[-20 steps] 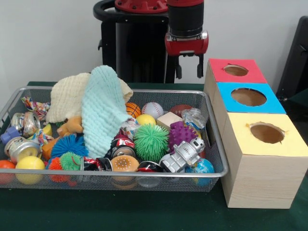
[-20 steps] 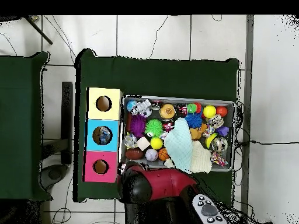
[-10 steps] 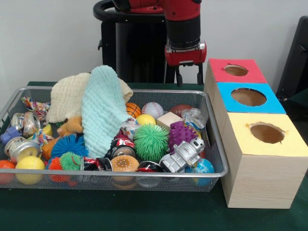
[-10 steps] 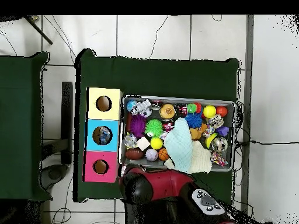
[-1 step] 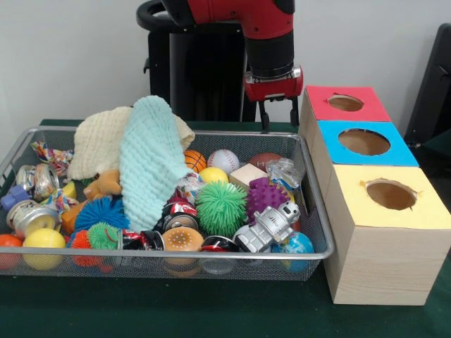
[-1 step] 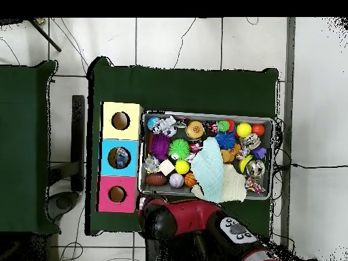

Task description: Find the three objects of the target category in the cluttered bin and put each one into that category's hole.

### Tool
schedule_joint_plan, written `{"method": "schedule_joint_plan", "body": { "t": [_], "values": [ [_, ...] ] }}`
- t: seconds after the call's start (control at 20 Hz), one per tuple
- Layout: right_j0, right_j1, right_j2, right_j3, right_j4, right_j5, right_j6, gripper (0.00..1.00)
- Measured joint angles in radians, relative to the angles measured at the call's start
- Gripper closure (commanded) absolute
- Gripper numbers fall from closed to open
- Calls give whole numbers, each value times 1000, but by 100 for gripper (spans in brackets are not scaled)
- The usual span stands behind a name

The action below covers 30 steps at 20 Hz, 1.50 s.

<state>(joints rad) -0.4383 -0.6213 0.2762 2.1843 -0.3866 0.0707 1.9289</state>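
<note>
My gripper (image 5: 280, 117) hangs open and empty behind the far right corner of the wire bin (image 5: 315, 204), beside the red box (image 5: 317, 105). In the overhead view the red arm (image 6: 178, 219) covers it. The bin holds a baseball (image 5: 223, 160), a small basketball (image 5: 194, 160), a brown football (image 5: 264, 159), a yellow ball (image 5: 213, 174), a green spiky ball (image 5: 220, 206), a purple spiky ball (image 5: 265, 195), a silver toy robot (image 5: 268, 227) and a globe ball (image 5: 297, 244). The red hole (image 5: 345, 103), blue hole (image 5: 363, 141) and yellow hole (image 5: 390, 194) line the right side.
A mint towel (image 5: 149, 165) and a cream towel (image 5: 99, 141) drape over the bin's left middle, hiding what lies under them. Crushed cans (image 5: 32, 215), rope toys and small balls crowd the left end. A wooden block (image 5: 247, 174) sits near the football.
The arm has come down, bringing the gripper lower toward the bin's far rim. In the overhead view the arm has moved only a little. The bin's contents are unmoved.
</note>
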Motion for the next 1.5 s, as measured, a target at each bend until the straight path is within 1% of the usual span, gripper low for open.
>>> {"method": "schedule_joint_plan", "body": {
  "t": [0.15,0.45,0.6,0.75,0.85,0.9,1.0,1.2,1.5],
  "values": [
    [13,18,-16,-3,-14,-36,0,0],
    [34,25,-47,-10,-29,-56,0,0],
    [68,20,-83,-25,-37,-58,0,0],
    [131,15,-134,-44,-52,-67,0,0],
    [148,15,-146,-48,-57,-72,0,0],
    [172,16,-168,-53,-63,-82,0,0],
    [190,16,-184,-55,-70,-96,0,0],
    [200,24,-198,-55,-81,-127,0,0],
    [183,52,-202,-55,-100,-182,0,0]
  ]
}}
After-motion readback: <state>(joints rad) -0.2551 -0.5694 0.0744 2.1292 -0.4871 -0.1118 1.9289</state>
